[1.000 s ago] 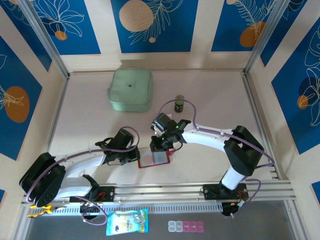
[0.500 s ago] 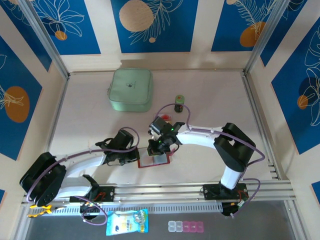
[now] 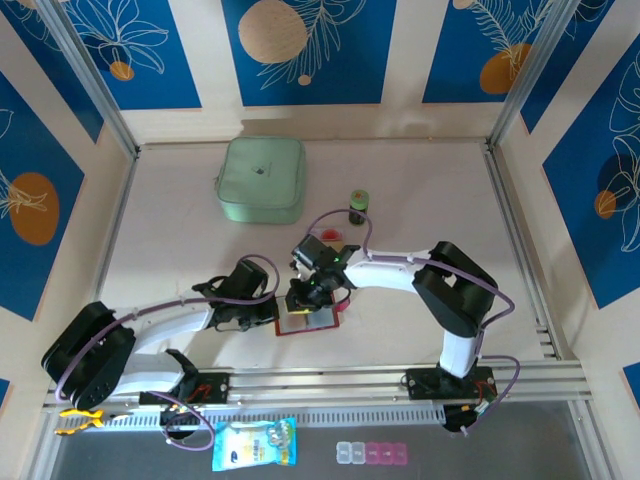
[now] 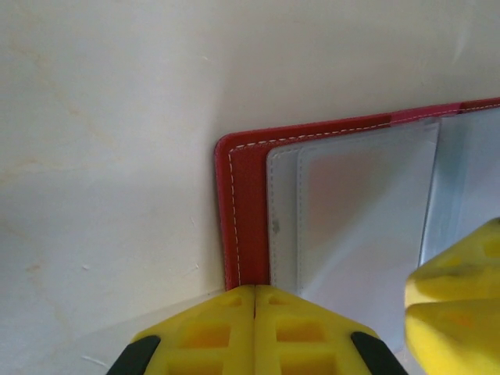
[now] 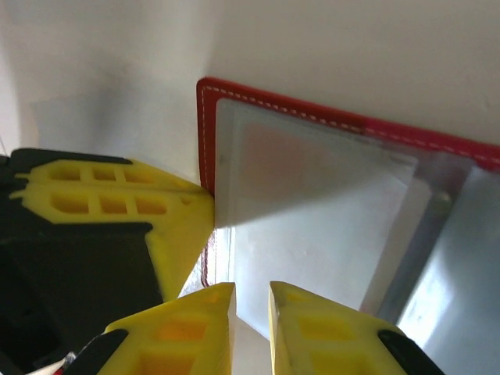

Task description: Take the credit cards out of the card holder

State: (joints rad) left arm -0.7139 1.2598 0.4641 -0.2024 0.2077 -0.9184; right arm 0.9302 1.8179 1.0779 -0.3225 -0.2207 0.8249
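The holder (image 3: 318, 327) lies open and flat on the table (image 4: 101, 117), just ahead of the arm bases, its long side running left to right in the top view. Both arms are down on it.

The left gripper (image 4: 254, 301) is clenched tight, fingers flush together with nothing between them. It sits at the holder's outer left edge, tips at the red stitched border. That looks like a pinning job, holding the holder down.

The right gripper (image 5: 251, 301) is right over the clear pocket (image 5: 312, 234). Its fingers are parted by a narrow slit, and nothing is clearly pinched in it.

Here is what the pull hangs on. A reddish card (image 5: 289, 156) shows through the pocket's film, tucked inside. It lies straight ahead of the right fingertips, between them and the holder's far red border. The left fingers sit off to the side of it, at the outer edge.

So the right arm is the nearer one and looks set to do the drawing. Which side the pocket's mouth opens on cannot be told here. By the look of it, no card is out yet.
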